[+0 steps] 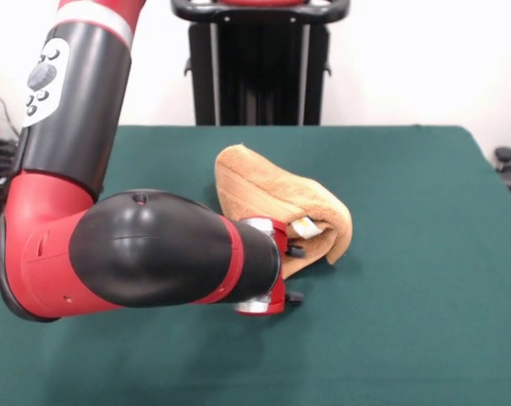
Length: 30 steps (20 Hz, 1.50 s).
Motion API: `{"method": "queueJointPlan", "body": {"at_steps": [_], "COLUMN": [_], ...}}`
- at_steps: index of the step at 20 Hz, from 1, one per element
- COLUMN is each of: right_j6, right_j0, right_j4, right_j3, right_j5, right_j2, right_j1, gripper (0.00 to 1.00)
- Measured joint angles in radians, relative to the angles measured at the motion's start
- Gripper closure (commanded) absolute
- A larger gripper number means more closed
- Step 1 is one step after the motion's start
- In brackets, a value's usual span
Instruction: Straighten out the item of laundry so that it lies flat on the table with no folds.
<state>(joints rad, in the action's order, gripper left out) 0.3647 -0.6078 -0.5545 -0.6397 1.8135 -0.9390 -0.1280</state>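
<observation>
Broadly, the green desk (pixel 408 338) carries one thing, met by one arm (pixel 145 254) whose red and black bulk crosses the front view from the picture's left. Next in size, the item of laundry (pixel 277 199) (an orange-tan towel) lies mid-desk, folded over itself, its long axis running from upper left to lower right. Smallest, the pincer (pixel 291 245) sits at the towel's lower edge beside the white tag (pixel 304 227); it is open and grips nothing.
</observation>
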Motion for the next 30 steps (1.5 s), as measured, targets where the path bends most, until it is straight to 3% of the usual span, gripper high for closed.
{"method": "queueJointPlan", "body": {"at_steps": [15,30], "right_j6": [0.0,0.0], "right_j0": [0.007,0.021], "right_j4": [0.011,-0.001], "right_j3": [-0.002,-0.004], "right_j5": [0.0,0.084], "right_j2": [0.005,0.044], "right_j1": [-0.003,-0.003], "gripper": [0.0,0.0]}}
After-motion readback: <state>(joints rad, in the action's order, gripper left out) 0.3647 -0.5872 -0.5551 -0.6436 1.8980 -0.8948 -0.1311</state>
